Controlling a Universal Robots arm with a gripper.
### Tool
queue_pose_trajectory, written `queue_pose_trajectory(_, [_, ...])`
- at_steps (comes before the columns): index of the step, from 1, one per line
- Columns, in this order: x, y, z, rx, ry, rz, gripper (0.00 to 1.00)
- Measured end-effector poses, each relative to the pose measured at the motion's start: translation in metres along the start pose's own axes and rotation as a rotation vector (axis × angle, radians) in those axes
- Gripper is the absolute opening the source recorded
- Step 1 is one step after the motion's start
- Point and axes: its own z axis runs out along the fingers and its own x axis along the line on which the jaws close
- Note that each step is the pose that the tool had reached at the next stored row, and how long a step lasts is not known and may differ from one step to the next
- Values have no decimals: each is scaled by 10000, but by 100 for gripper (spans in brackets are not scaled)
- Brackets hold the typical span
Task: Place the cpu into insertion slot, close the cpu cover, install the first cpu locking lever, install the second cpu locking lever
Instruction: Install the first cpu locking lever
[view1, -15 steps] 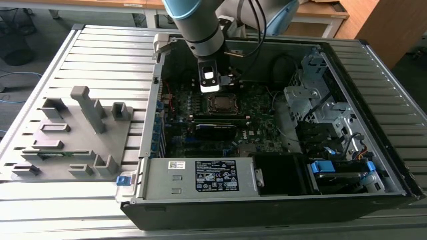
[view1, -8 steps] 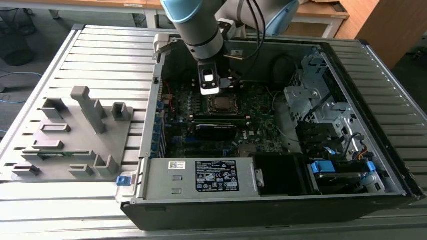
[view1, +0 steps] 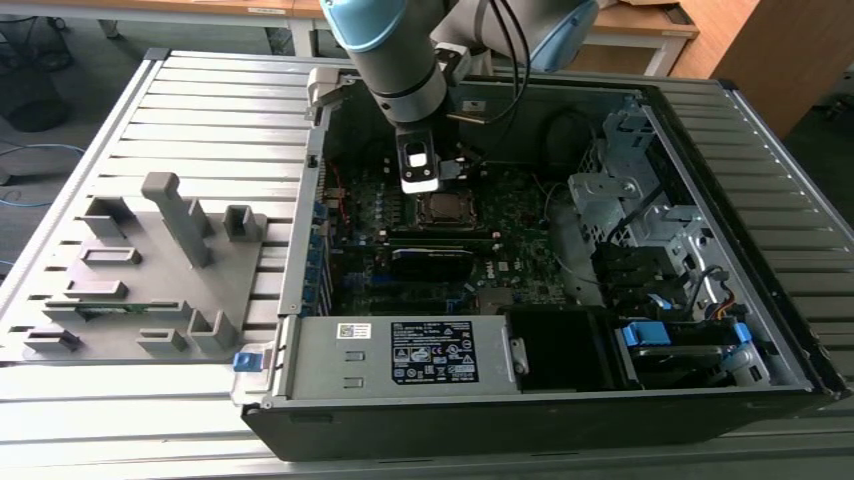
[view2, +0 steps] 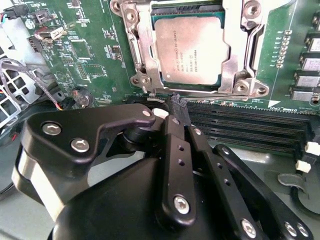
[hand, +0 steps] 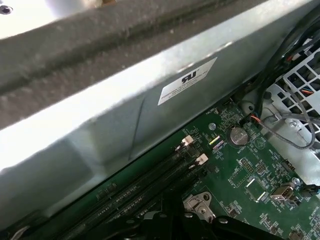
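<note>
Ribbed grey metal desk (view1: 200, 110) carrying an open computer case (view1: 561, 400) and a grey moulded fixture (view1: 147, 290) towards the exterior view's left. Inside the case, the green motherboard (view2: 85, 55) holds the insertion slot (view1: 442, 209), with the cpu (view2: 189, 47) already seated: a flat square chip with a dull silver-grey top. The cpu cover (view2: 235, 45), a thin bright metal frame with a large square window, lies closed around the chip. Whether either locking lever is latched cannot be told, so that part of the task appears outstanding. The claw (view2: 178, 103), of matt black linked plates with bright screws, hovers just beside the socket, above the dark memory slots (view2: 250, 122), its tips pressed together on nothing.
</note>
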Motion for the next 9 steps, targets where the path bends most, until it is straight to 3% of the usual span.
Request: queue_pose_trajectory(9, [-33,4,9,44,-30,-23,10])
